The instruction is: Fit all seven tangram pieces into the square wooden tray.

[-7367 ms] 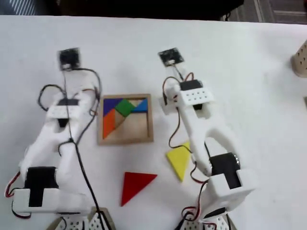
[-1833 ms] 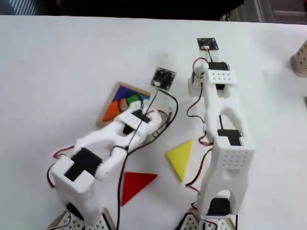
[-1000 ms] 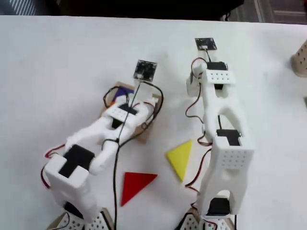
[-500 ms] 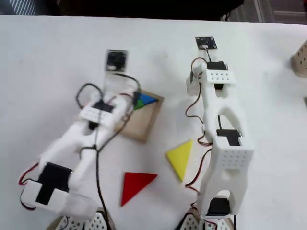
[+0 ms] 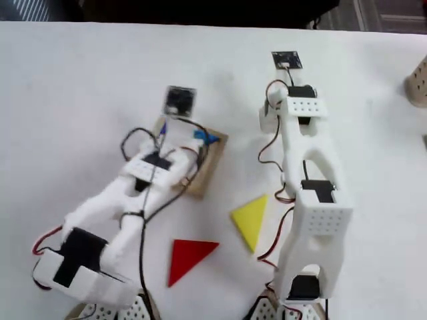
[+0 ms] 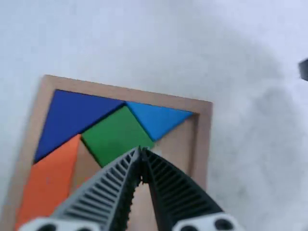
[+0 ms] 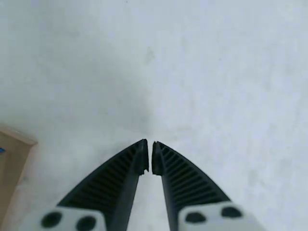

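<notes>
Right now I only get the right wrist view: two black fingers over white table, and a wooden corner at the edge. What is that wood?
Observer: It's the tray. The left wrist view shows a dark blue piece, a green piece, a light blue piece and an orange piece in it.
Operator: Are any pieces outside it?
Observer: Yes, the high view shows a yellow triangle and a red triangle lying outside the tray.
Operator: And the other arm?
Observer: The left gripper is shut and hangs over the tray, with its tips at the green piece's edge.
</notes>
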Action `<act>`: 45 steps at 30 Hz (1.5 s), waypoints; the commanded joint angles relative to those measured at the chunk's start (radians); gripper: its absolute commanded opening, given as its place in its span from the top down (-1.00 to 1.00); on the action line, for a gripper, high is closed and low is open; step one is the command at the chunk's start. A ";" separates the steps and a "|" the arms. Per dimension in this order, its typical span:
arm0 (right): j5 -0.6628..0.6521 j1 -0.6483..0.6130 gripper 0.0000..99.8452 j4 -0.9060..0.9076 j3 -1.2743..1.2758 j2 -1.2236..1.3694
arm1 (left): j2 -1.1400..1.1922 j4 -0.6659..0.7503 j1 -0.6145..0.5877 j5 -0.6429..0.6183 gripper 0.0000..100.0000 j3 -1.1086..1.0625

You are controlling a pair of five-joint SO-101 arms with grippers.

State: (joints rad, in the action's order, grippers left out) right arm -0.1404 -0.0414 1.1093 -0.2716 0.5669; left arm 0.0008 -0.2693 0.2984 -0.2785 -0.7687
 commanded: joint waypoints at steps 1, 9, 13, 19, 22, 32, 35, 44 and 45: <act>-0.002 -0.012 0.96 -0.016 -0.011 -0.033 | 0.096 -0.014 0.053 0.011 0.95 0.086; -0.002 -0.012 0.96 -0.016 -0.009 -0.033 | 0.234 -0.160 0.010 0.011 0.95 0.269; -0.002 -0.012 0.96 -0.016 -0.011 -0.033 | 0.223 -0.160 0.010 0.011 0.95 0.265; -0.002 -0.012 0.96 -0.018 -0.012 -0.033 | 0.059 -0.218 0.010 0.011 0.95 0.175; -0.002 -0.012 0.96 -0.018 -0.012 -0.033 | -0.097 -0.247 0.008 0.011 0.95 0.060; -0.002 -0.027 0.96 -0.018 -0.008 -0.033 | -0.143 -0.229 -0.028 0.011 0.95 -0.121; -0.002 -0.027 0.96 -0.018 -0.008 -0.033 | -0.051 -0.164 -0.058 0.011 0.95 -0.071; -0.002 -0.027 0.96 -0.018 -0.008 -0.033 | 0.053 -0.155 -0.140 0.011 0.95 0.054; -0.002 -0.027 0.96 -0.018 -0.008 -0.033 | 0.042 -0.155 -0.139 0.011 0.95 0.051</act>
State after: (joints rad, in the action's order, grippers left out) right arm -0.1404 -0.0583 1.1047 -0.2716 0.5669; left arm 0.0637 -0.4457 0.1895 -0.2785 -0.7595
